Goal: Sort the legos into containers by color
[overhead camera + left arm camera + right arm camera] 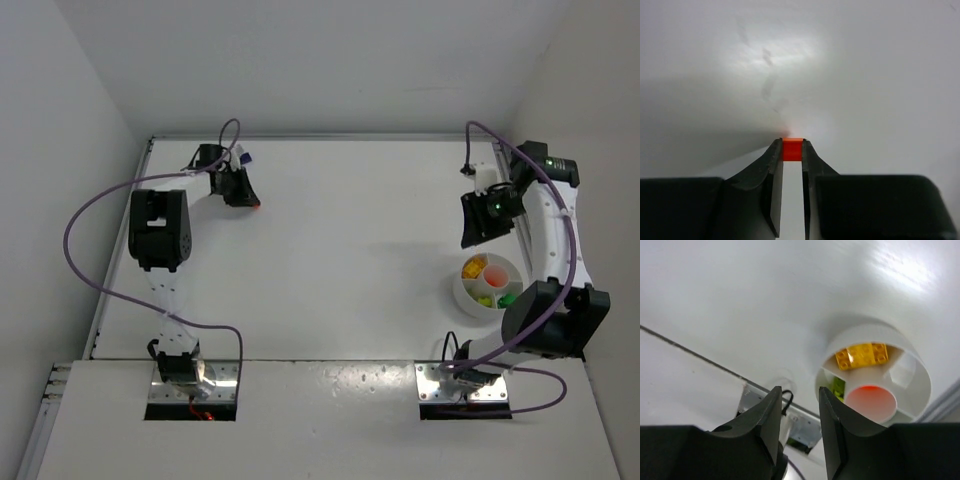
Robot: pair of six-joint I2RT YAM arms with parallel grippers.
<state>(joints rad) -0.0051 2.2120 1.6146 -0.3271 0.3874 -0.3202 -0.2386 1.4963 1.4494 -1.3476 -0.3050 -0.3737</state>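
Up at the far left of the table [350,230], the left arm [158,230] stretches out from its base, elbow raised and wrist tipped down, so the left gripper [252,200] reaches the surface. Its wrist view shows the black fingers [771,165] pinched tight on an orange brick [792,149]. The brick is small, square-faced and glossy, and is held at the very fingertips against the matte white tabletop. From above it is only a red-orange speck at the gripper's tip.

The right arm [550,230] folds back along the right edge, with the right gripper [475,235] hanging just beyond the dish [456,290]. Its jaws stand apart with nothing between them. The right wrist view looks into the dish, which is round, white and smooth-walled, with thin partitions around a middle cup [870,401]. Studded yellow bricks [862,355] lie in one section and a green brick [837,386] in the next. The cup shows red-orange, though I cannot tell whether that is a brick. The top view shows green pieces on the dish's near side.
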